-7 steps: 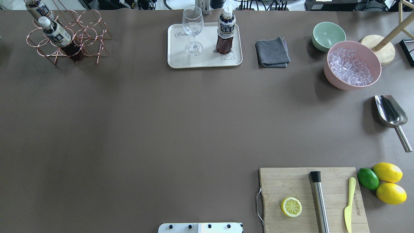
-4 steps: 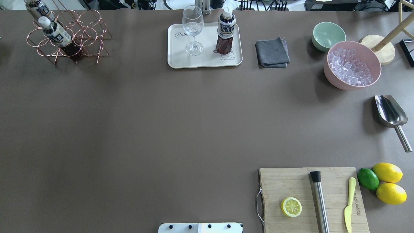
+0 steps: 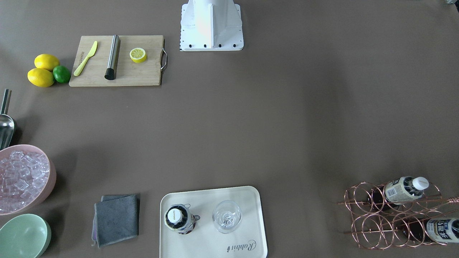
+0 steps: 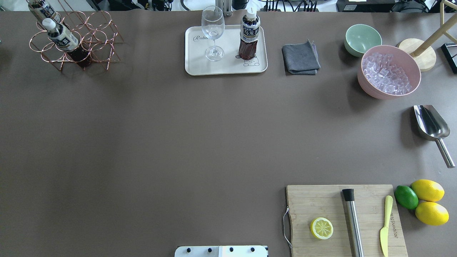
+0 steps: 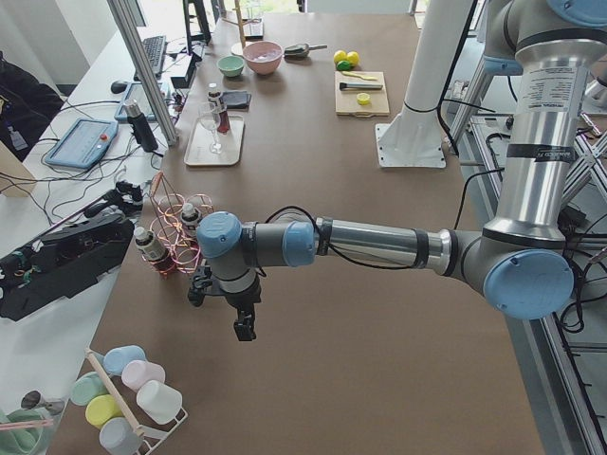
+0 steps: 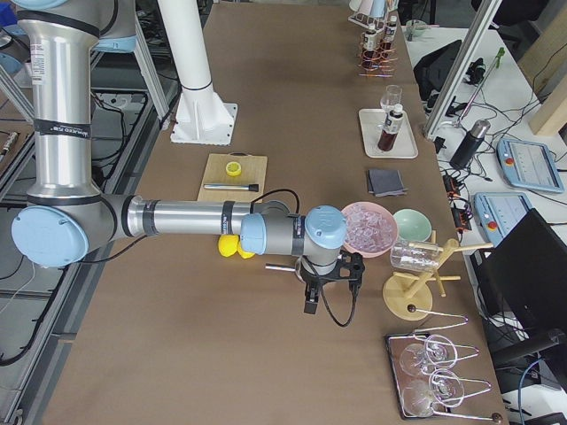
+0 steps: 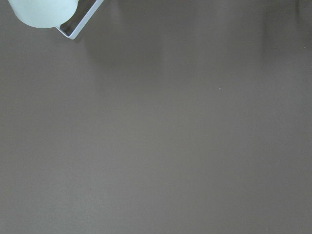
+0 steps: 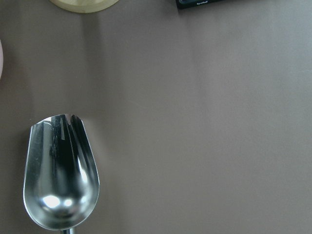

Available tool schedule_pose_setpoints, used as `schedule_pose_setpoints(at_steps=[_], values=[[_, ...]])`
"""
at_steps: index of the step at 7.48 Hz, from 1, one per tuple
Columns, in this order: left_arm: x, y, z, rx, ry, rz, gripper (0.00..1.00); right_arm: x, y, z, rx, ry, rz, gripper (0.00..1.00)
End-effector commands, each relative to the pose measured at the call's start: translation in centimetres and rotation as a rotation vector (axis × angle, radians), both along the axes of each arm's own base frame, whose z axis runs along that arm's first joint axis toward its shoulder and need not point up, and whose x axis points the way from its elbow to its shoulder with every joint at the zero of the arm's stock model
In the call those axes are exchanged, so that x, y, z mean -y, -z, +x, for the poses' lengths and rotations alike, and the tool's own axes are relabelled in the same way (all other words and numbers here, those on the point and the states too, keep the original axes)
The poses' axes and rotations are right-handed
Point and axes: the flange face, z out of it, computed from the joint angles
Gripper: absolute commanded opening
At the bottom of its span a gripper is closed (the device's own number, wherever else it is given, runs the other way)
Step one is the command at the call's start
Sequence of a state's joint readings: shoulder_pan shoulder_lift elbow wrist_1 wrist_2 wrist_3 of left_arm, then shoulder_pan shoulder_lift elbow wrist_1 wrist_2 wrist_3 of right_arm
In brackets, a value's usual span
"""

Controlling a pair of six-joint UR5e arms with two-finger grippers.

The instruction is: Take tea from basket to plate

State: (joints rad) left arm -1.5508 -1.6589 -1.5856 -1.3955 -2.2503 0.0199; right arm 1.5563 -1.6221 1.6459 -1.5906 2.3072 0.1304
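Note:
One tea bottle (image 4: 249, 37) stands upright on the cream plate (image 4: 200, 66), next to a wine glass (image 4: 213, 32); it also shows in the front view (image 3: 178, 218). Two more tea bottles (image 4: 63, 38) (image 4: 43, 9) lie in the copper wire basket (image 4: 100, 39) at the far left. My left gripper (image 5: 245, 330) shows only in the exterior left view, over bare table near the basket (image 5: 175, 223). My right gripper (image 6: 309, 305) shows only in the exterior right view, near the pink bowl. Both are open.
A grey cloth (image 4: 300, 58), a pale green bowl (image 4: 362, 38) and a pink bowl of ice (image 4: 389, 71) stand right of the plate. A metal scoop (image 4: 430, 123) lies at the right edge. A cutting board (image 4: 321, 203) with a lemon half, muddler and knife sits at near right.

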Motion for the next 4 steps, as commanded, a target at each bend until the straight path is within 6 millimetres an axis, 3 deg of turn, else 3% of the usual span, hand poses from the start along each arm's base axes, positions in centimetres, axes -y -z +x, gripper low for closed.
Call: schedule_pose_setpoints(at_steps=[1, 4], values=[[0.14, 0.16, 0.16, 0.0, -0.003, 0.003, 0.98, 0.12, 0.18, -0.04, 0.0, 0.001, 0.004, 0.99], [0.22, 0.18, 0.24, 0.0, -0.005, 0.019, 0.98, 0.17, 0.11, 0.03, 0.0, -0.001, 0.002, 0.99]])
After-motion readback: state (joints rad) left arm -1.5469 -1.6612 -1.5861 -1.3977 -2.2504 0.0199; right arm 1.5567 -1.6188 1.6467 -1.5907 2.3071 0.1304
